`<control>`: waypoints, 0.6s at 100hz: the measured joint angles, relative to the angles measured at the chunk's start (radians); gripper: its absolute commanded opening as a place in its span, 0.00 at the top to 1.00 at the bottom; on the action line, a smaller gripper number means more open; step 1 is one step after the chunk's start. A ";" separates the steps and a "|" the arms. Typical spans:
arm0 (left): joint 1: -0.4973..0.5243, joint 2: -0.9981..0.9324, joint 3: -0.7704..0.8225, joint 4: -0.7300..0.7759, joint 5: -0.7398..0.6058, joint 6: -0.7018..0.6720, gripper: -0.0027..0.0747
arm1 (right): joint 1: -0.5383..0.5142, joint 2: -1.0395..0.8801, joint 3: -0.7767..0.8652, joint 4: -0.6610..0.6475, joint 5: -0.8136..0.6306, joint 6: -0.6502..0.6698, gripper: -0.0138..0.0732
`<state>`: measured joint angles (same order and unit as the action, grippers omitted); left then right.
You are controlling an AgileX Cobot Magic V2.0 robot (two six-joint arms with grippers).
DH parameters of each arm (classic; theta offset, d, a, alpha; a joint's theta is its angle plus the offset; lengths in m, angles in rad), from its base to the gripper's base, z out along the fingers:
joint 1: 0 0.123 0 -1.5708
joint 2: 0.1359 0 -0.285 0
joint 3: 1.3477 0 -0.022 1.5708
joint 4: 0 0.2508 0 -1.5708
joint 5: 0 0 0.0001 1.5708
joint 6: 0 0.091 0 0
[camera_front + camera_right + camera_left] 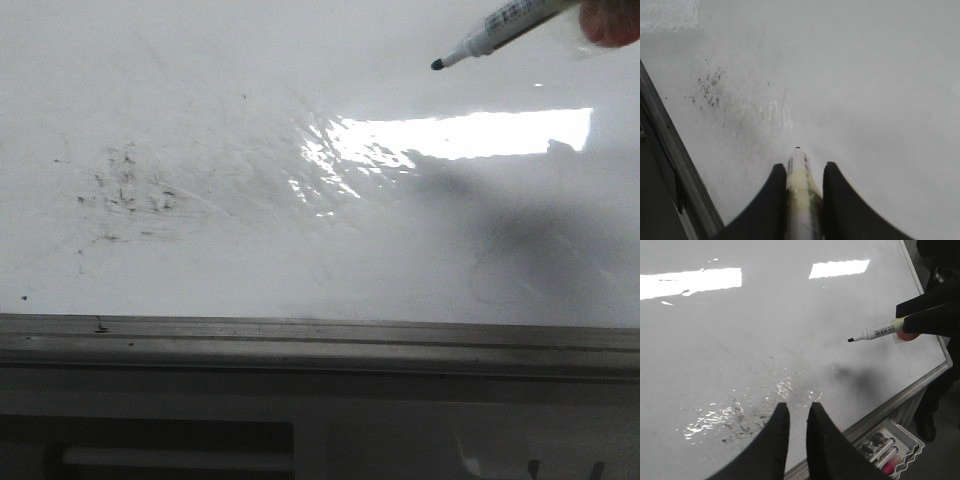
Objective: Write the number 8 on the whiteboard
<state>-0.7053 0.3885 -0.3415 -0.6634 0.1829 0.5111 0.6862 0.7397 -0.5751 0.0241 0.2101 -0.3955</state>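
The left pincer (796, 412) is held over the whiteboard (250, 80) with its jaws nearly shut and nothing between them. Black ink specks (125, 190) are seen just ahead of it. No number 8 is seen on the whiteboard. Off to its right, a marker pen (880, 331) is gripped by the right pincer (804, 175), with the black tip (437, 65) kept above the board.
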 measured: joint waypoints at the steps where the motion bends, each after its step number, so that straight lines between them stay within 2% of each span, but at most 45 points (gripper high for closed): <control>1: 0.000 0.000 0.000 0.000 0.000 0.000 0.89 | 0.000 0.002 0.000 0.000 0.000 0.000 0.91; 32: 0.000 0.000 0.000 0.000 0.000 0.000 0.89 | -0.109 0.016 0.000 0.000 0.000 0.003 0.91; 60: 0.000 0.000 0.000 0.000 0.000 0.000 0.89 | -0.117 0.032 0.000 0.000 0.000 0.003 0.91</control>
<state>-0.7053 0.3885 -0.3415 -0.6634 0.1829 0.5111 0.5691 0.7721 -0.5751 0.0241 0.2101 -0.3929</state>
